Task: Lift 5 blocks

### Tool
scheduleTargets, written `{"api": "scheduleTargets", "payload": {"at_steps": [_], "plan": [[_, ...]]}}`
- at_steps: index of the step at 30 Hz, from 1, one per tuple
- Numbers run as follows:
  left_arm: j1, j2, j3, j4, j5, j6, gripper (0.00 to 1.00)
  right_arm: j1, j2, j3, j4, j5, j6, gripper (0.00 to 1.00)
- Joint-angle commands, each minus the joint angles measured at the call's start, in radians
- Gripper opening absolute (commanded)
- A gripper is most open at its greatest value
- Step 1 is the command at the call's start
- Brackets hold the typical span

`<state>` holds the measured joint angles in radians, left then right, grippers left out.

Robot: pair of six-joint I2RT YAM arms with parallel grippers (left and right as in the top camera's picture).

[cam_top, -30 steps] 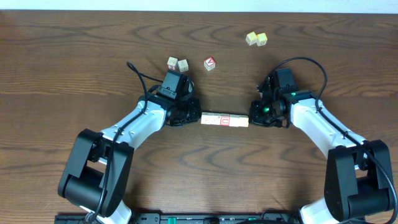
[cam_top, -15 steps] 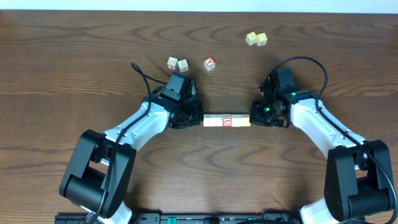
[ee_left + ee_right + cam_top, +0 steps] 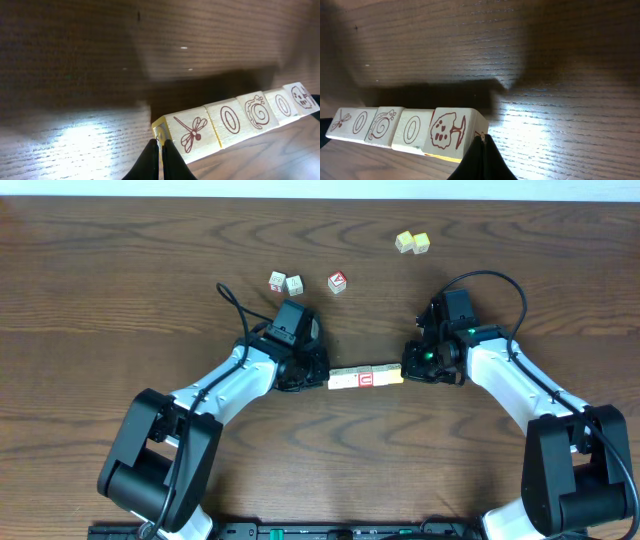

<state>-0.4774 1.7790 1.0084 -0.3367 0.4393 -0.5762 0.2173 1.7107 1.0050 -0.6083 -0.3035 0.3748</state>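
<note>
The five picture blocks form one end-to-end row over the middle of the worktop, squeezed between the two arms. The left end effector is clenched, its tips pressing the dragonfly block. The right end effector is likewise clenched, against the spotted block. Whether the row touches the wood cannot be told. Farther back lie two cream cubes, a red-faced cube and a pair of yellow cubes.

The row of blocks closes the whole gap between the left gripper and the right gripper. On its near side the table is open. On the far side stand a red cube and two pale cubes, with passage between them. The yellow cubes stand at the far right.
</note>
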Motion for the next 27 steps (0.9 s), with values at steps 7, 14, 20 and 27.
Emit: {"api": "scheduleTargets", "payload": {"at_steps": [7, 14, 20, 27], "plan": [[-0.041, 0.015, 0.035, 0.02, 0.078, -0.002, 0.07, 0.039, -0.007, -0.018, 0.018, -0.194, 0.024, 0.01], [-0.042, 0.015, 0.035, 0.02, 0.068, -0.002, 0.07, 0.039, -0.007, -0.075, 0.064, -0.191, 0.059, 0.01], [-0.042, 0.015, 0.033, 0.02, 0.064, -0.002, 0.07, 0.039, -0.007, -0.093, 0.068, -0.166, 0.075, 0.01], [-0.046, 0.015, 0.026, 0.009, 0.064, -0.002, 0.07, 0.039, -0.007, -0.095, 0.075, -0.161, 0.077, 0.01]]}}
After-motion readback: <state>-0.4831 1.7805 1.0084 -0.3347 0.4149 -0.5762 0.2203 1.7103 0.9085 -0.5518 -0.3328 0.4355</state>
